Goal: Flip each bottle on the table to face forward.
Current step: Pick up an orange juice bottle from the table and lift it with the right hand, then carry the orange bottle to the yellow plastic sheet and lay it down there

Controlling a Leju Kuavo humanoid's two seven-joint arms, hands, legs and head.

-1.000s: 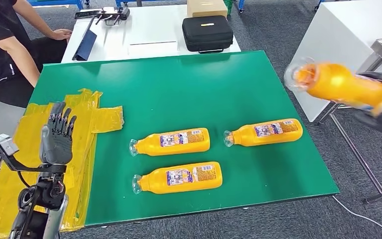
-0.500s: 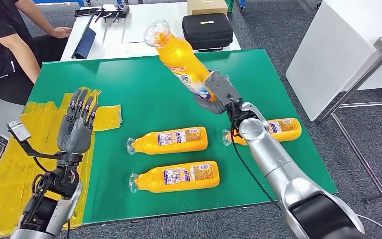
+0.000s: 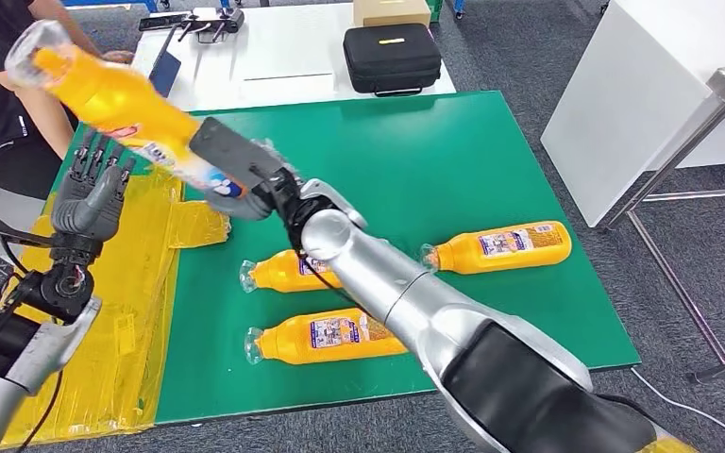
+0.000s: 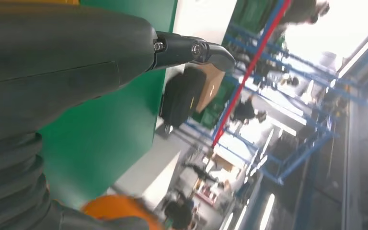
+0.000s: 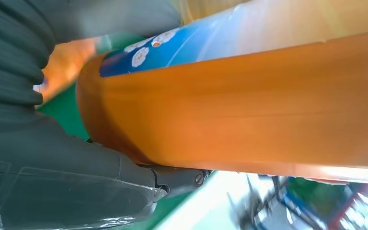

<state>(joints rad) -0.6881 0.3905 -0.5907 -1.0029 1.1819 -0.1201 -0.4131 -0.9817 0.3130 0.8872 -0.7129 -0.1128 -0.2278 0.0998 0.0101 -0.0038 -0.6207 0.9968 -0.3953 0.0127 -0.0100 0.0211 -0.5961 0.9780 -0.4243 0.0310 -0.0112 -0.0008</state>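
The held bottle (image 3: 123, 106) is orange with a clear cap and a blue-and-white label; the right robot hand (image 3: 236, 170) grips its base end, raised above the table's (image 3: 415, 151) left side, cap tilted up toward the far left. The right wrist view shows the bottle's orange body pressed against the grey thumb (image 5: 139, 187), a detail the head view blurs. The left robot hand (image 3: 90, 193) stands upright with fingers spread, holding nothing, over yellow plastic sheeting (image 3: 142, 311). Three more bottles lie on their sides on the green table: one at right (image 3: 500, 247), one in the middle (image 3: 283, 271) partly behind the right arm, one nearer (image 3: 326, 337). A black case (image 3: 392, 58) sits on a white table behind, where a person (image 3: 0, 94) sits.
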